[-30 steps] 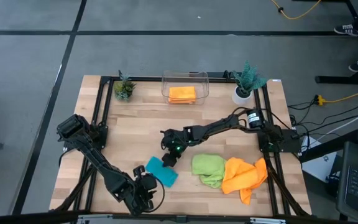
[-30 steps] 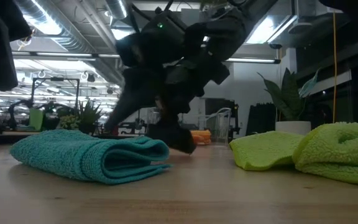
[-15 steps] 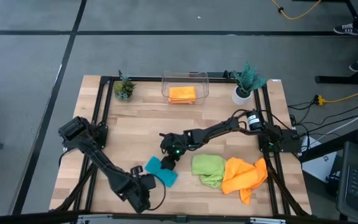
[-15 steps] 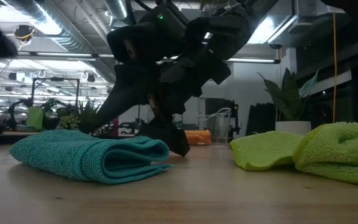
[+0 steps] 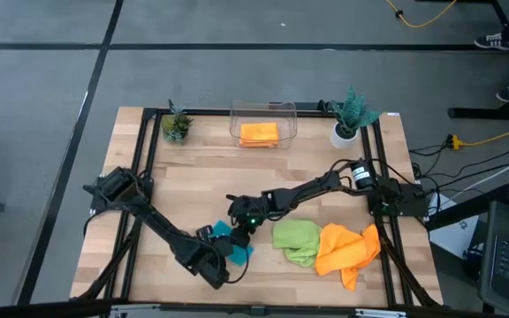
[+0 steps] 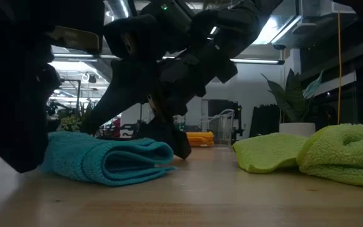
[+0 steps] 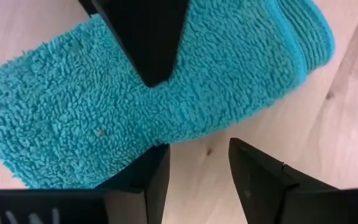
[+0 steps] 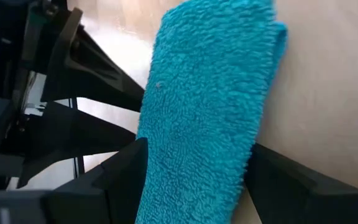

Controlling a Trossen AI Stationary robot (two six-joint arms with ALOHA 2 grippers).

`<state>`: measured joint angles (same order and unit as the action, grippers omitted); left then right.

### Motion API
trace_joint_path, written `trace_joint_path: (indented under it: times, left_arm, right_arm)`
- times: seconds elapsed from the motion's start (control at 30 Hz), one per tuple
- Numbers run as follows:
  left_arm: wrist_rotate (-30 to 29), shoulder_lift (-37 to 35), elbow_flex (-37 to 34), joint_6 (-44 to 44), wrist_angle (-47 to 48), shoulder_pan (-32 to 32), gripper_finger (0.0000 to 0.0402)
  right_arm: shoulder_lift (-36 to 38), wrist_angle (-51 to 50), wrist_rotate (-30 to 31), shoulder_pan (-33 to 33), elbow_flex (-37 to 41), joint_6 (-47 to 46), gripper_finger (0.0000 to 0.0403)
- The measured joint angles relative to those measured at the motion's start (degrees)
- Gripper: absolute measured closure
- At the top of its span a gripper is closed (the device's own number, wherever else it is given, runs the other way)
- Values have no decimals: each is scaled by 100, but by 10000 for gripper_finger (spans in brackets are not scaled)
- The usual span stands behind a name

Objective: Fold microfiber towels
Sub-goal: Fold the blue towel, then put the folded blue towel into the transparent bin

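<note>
My two grippers meet over a folded teal towel (image 5: 231, 247) near the front edge of the wooden table (image 5: 201, 177), left of the table's middle. The towel lies doubled into a thick, plush rectangle, its loops of pile plain to see and its rounded fold and stacked layers showing from table height (image 6: 109, 161). My right gripper (image 8: 191, 174) reaches in from the far side with its fingers spread wide, one on each long side of the towel, straddling it without squeezing. My left gripper (image 7: 194, 177) comes in low from the near side, fingers apart, one finger against the towel's edge and the other over bare wood; it grasps nothing.

Beside the teal piece, toward the right, a lime green towel (image 5: 295, 239) lies crumpled, touching a rumpled orange towel (image 5: 347, 250). A second orange towel (image 5: 259, 133), folded flat, sits inside the clear bin (image 5: 263, 113) at the table's back edge, between two small potted plants (image 5: 177, 125).
</note>
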<state>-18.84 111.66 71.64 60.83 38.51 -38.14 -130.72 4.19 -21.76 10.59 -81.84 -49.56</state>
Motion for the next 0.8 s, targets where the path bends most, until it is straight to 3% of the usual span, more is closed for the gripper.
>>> trace_joint_path:
  times: [0.8]
  left_arm:
    - [-49, 2, 0, 9, -6, 58, 245]
  right_arm:
    - [-28, 78, 390, 384, 13, -708, 151]
